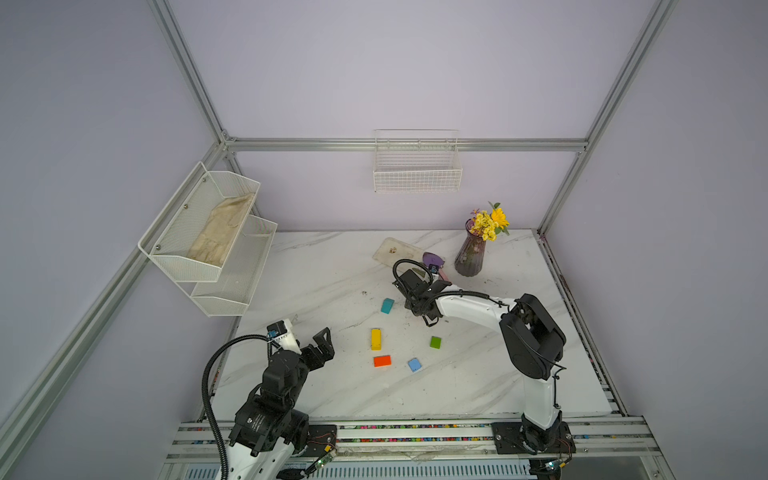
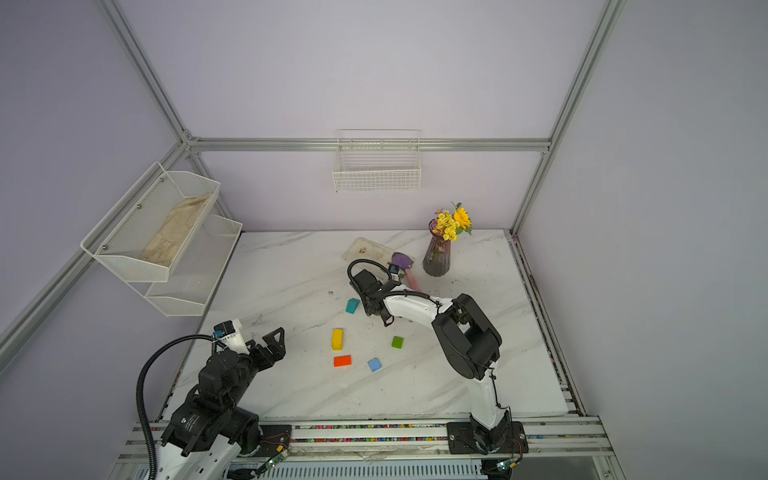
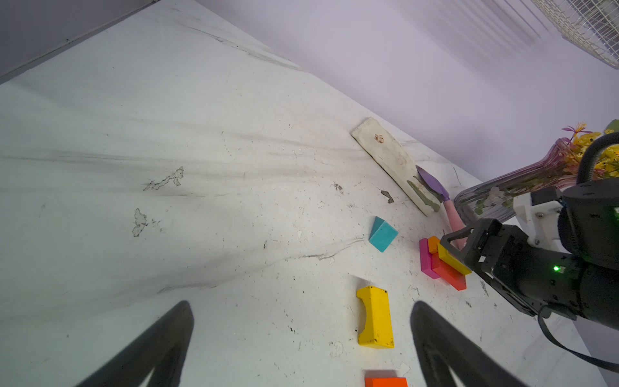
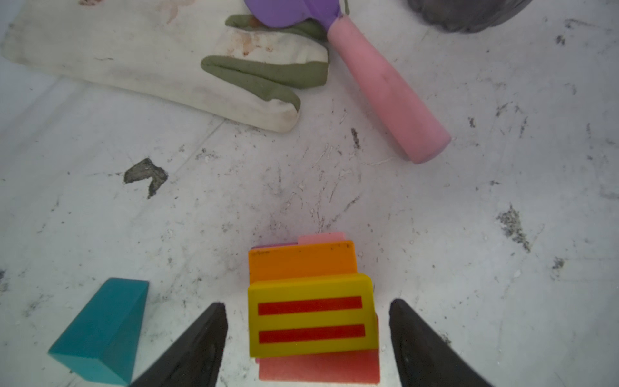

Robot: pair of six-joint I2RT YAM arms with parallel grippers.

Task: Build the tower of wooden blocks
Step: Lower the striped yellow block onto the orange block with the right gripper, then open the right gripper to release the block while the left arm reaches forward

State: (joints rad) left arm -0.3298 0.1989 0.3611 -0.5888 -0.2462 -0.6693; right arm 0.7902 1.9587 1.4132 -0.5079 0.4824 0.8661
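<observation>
- Right wrist: our right gripper (image 4: 307, 303) stands spread, clear of the tower (image 4: 301, 264). Its striped yellow top block (image 4: 310, 338) lies flat, long axis jaw to jaw, with the lower blocks mostly covered.
- Left wrist: our left gripper (image 3: 301, 303) is spread and empty; the right gripper hides part of the tower.
- Top views: we lose the tower under the right arm (image 1: 465, 307), mid-table, right of the teal block (image 1: 387, 305).

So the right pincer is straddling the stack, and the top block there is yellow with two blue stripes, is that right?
Not quite: the stripes are red, not blue. The right wrist view shows the right pincer straddling the stack, and the top block is yellow with two red stripes.
</observation>
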